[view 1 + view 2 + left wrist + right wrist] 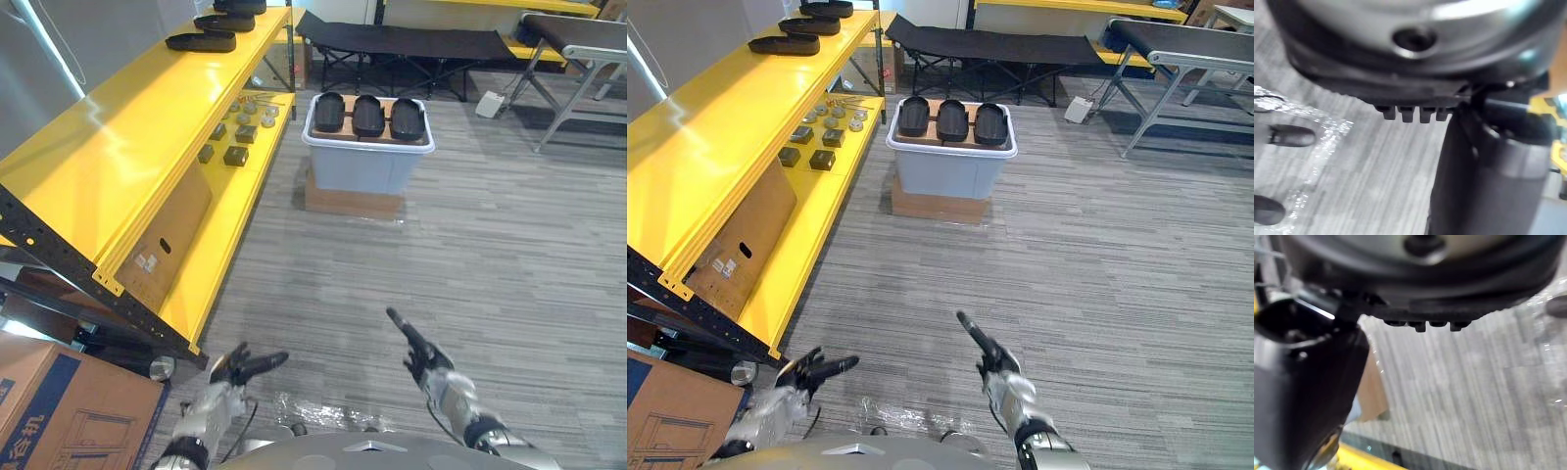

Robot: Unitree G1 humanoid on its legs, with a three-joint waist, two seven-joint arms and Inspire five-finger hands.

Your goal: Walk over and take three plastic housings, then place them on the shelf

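Early stage, nothing picked up yet. Three black oval plastic housings (368, 116) lie side by side, dished and glossy, on top of a pale grey plastic bin (362, 168). The bin stands on a flat brown cardboard box (351, 203), well apart from the robot across the grey striped carpet floor (470, 255). Left hand (238, 368) and right hand (423, 353) are low and empty, fingers straight. Left to do: walk, grasps, placing. The smooth yellow metal shelf (127, 127) already carries similar black moulded housings (201, 41) at its far end.
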